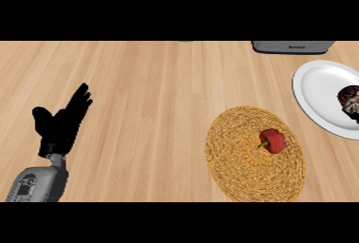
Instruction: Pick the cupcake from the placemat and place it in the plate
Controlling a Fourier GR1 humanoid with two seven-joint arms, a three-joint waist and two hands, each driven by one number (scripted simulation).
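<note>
A dark cupcake [349, 100] lies on the white plate [319, 95] at the right edge of the head view, partly cut off by the frame. The round woven placemat [242, 161] sits lower right of centre, with a red bell pepper [273, 141] on it. My left hand [61, 124] rests open at the left, fingers straight and pointing up, far from the placemat and the plate. My right hand does not show.
A grey appliance [293, 46] stands at the counter's far edge, just above the plate. The wooden counter [161, 95] spreads between my left hand and the placemat.
</note>
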